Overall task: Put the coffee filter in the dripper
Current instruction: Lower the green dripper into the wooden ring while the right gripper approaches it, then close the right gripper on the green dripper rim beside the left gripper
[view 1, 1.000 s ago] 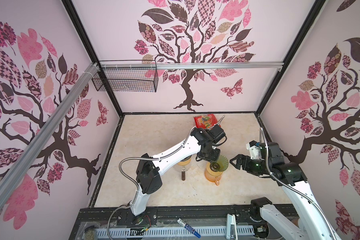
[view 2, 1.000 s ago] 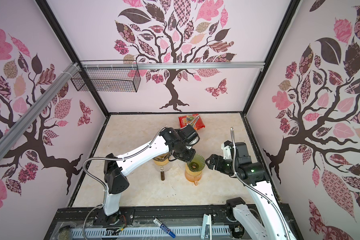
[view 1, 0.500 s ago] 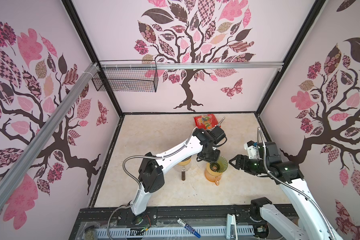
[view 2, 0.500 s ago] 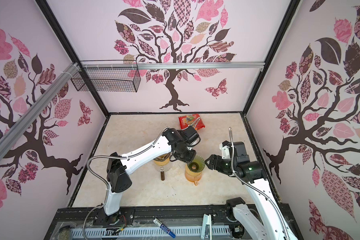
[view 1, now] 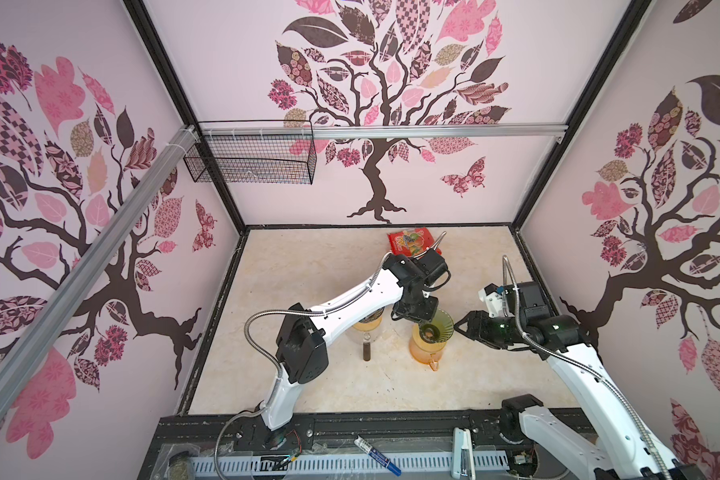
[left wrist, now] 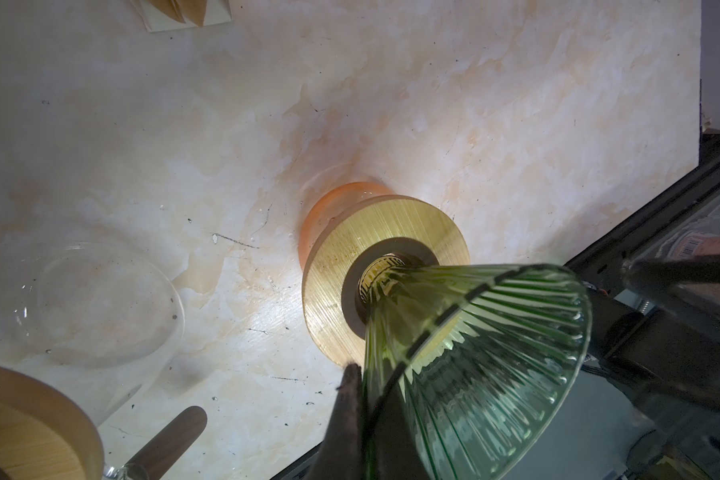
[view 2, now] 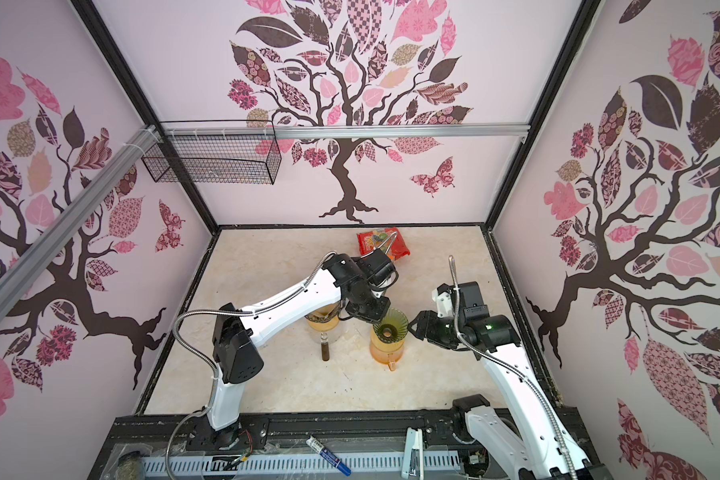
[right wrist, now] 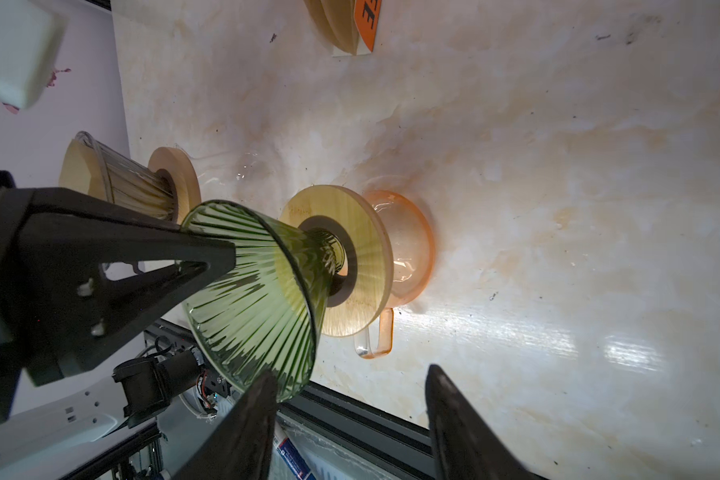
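I had the green dripper (view 1: 437,328) upright on a wooden collar (left wrist: 391,232) over the orange carafe (view 1: 422,353). It sat a little toward 3 o'clock from the middle of the counter (view 1: 308,291). Both top views looked straight down its bowl to the drain hole, and the carafe's handle pointed to 6 o'clock.

The left fingers (right wrist: 208,253) were closed tight on the dripper's rim at about 10 o'clock. In the left wrist view one finger lay against the outside of the ribbed glass, with a dark line showing through the wall.

The right fingers (view 1: 461,328) sat at the dripper's 3 o'clock, level with its rim. They stood partly apart with nothing between them. In the right wrist view one tip was right at the rim's edge, and I could not tell whether it touched.

The filters (left wrist: 175,12), a fanned tan stack, stood upright on the counter, well apart from the dripper across bare counter. In the right wrist view (right wrist: 341,25) an orange printed edge lay against them. A red pack (view 1: 412,242) lay at 12 o'clock from the dripper, near the back wall.

At the dripper's 9 o'clock, partly under the left arm, stood a clear dripper (right wrist: 129,178) on its own collar and a clear carafe (left wrist: 96,299). Something tan showed in its mouth.
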Controlling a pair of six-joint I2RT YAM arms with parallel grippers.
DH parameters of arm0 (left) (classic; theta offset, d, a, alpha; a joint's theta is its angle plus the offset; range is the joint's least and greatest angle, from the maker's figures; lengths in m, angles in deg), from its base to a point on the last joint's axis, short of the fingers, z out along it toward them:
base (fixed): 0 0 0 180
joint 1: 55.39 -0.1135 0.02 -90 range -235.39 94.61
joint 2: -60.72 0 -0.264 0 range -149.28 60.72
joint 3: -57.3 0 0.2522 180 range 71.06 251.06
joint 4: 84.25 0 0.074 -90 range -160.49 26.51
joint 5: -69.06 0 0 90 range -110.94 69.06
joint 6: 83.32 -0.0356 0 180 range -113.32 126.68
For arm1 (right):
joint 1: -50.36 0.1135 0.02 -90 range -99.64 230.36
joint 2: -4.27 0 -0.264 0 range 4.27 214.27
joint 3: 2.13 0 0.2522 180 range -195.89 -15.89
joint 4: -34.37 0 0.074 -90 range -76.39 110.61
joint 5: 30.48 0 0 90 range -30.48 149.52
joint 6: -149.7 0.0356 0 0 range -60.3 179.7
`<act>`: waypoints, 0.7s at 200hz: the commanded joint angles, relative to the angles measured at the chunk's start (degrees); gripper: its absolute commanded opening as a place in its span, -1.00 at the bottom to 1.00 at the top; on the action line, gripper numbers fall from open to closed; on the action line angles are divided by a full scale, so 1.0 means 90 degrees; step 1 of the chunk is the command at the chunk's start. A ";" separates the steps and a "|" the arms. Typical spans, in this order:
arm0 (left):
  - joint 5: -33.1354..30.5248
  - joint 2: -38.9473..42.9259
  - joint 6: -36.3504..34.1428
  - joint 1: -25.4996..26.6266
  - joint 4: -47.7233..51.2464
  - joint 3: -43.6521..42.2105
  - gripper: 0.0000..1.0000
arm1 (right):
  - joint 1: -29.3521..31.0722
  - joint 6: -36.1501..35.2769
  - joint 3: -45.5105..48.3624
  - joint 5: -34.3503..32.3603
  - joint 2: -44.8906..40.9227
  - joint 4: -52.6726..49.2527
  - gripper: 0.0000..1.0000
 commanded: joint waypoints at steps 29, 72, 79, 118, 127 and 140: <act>0.0131 0.0001 -0.0117 -0.0047 -0.0035 -0.0062 -1.00 | 0.0054 -0.0059 -0.0038 0.0381 0.0237 0.0288 0.03; 0.0238 0.0000 -0.0165 -0.0065 -0.0037 -0.0108 -1.00 | 0.0296 0.0011 -0.0029 0.0271 0.0454 0.0464 -0.09; 0.0243 -0.0003 -0.0175 -0.0078 -0.0037 -0.0119 -1.00 | 0.0360 0.0039 -0.0027 0.0243 0.0492 0.0508 -0.12; 0.0229 0.0017 -0.0249 -0.0095 -0.0021 -0.0243 -0.97 | 0.0489 0.0212 0.0029 0.0106 0.0578 0.0714 -0.39; 0.0243 0.0021 -0.0253 -0.0101 -0.0023 -0.0282 -0.97 | 0.0493 0.0222 0.0060 0.0084 0.0582 0.0750 -0.44; 0.0249 0.0043 -0.0253 -0.0106 -0.0036 -0.0324 -0.97 | 0.0493 0.0231 0.0114 0.0064 0.0617 0.0775 -0.50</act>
